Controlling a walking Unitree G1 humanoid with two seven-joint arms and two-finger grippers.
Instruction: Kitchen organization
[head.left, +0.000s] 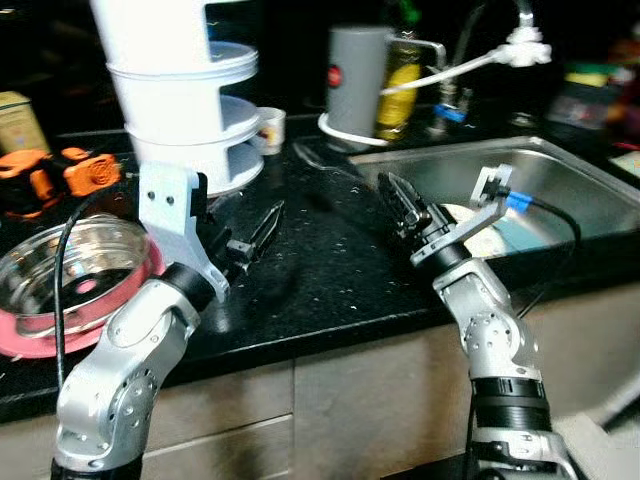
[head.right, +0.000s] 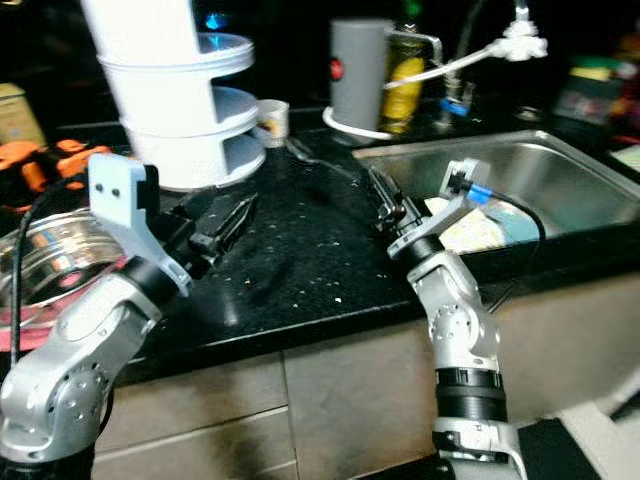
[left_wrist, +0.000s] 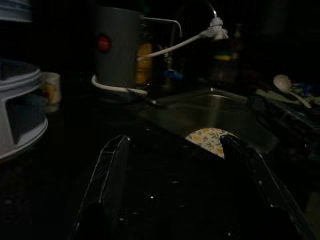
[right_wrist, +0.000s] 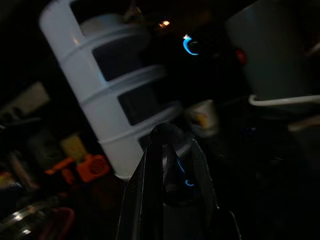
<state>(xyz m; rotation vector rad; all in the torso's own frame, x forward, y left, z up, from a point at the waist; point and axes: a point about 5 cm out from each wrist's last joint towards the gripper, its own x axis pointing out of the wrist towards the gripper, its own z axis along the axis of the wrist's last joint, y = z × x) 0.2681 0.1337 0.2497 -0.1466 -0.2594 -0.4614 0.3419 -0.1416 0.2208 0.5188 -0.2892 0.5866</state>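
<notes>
My left gripper (head.left: 272, 215) hovers low over the black speckled counter (head.left: 320, 260), just in front of the white tiered rack (head.left: 185, 110). In the left wrist view its two fingers (left_wrist: 107, 185) stand wide apart with nothing between them, pointing toward the sink (head.left: 575, 185). My right gripper (head.left: 388, 183) is at the sink's left rim, fingers together and aimed back toward the rack (right_wrist: 105, 100); it holds a spoon. A floral plate (left_wrist: 207, 140) lies in the sink. A steel bowl (head.left: 75, 265) sits on a pink plate (head.left: 40, 340) at the left.
A grey jug (head.left: 355, 80) with a red dot, a yellow bottle (head.left: 400, 85) and the tap (head.left: 520, 40) stand behind the sink. A small printed cup (head.left: 270, 130) sits beside the rack. Orange items (head.left: 60, 170) lie at the far left. The spoon (head.left: 320, 160) is held above the counter.
</notes>
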